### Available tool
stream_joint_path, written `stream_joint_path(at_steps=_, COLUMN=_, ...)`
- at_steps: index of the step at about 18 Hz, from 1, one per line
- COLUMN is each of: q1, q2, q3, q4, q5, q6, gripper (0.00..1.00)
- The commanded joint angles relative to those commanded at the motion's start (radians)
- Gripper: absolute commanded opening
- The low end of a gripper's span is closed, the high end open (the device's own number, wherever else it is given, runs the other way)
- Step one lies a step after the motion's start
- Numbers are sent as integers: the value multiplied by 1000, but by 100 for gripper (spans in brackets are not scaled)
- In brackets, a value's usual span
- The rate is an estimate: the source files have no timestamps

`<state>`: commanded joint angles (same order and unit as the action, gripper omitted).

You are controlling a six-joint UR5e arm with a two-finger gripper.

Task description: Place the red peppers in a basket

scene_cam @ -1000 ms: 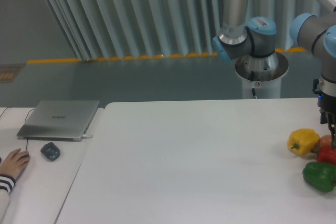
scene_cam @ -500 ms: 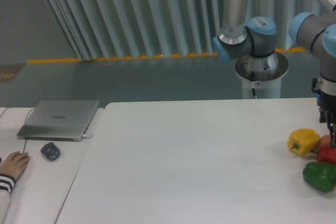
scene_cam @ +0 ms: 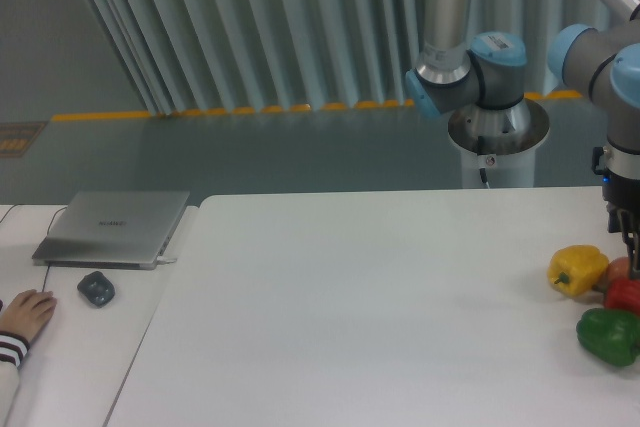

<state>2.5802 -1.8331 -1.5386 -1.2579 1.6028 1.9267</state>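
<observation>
The red pepper [scene_cam: 626, 295] lies at the table's right edge, partly cut off by the frame, between a yellow pepper [scene_cam: 577, 269] and a green pepper [scene_cam: 607, 336]. A paler orange-pink fruit [scene_cam: 618, 269] sits just behind it. My gripper [scene_cam: 630, 235] hangs straight above the red pepper and the pink fruit, its dark fingers pointing down and ending well above them. The frame edge cuts the gripper, so its opening does not show. No basket is in view.
A closed grey laptop [scene_cam: 112, 227] and a dark mouse [scene_cam: 96, 288] lie on the side table at the left, with a person's hand [scene_cam: 24, 314] beside them. The arm's base pedestal [scene_cam: 496, 137] stands behind the white table [scene_cam: 350, 317].
The person's hand at the left has barely moved. The arm and the peppers have barely moved.
</observation>
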Motion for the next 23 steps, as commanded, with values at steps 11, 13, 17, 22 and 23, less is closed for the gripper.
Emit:
stream_joint_path(at_steps=11, q1=5, q2=-17, q3=-58, q4=35, q5=85, q6=129, gripper=100)
stream_joint_path(at_steps=13, q1=15, q2=-18, q3=-71, q4=67, q5=80, q6=136, gripper=100)
stream_joint_path(at_steps=17, q1=20, q2=-20, q3=-72, q4=75, q5=85, q6=217, gripper=99)
stream_joint_path(at_steps=22, q1=23, q2=-25, q3=-78, q4=77, q5=86, q6=227, gripper=46)
stream_joint_path(at_steps=23, q1=23, q2=-32, q3=-80, q4=77, q5=86, q6=219, gripper=36)
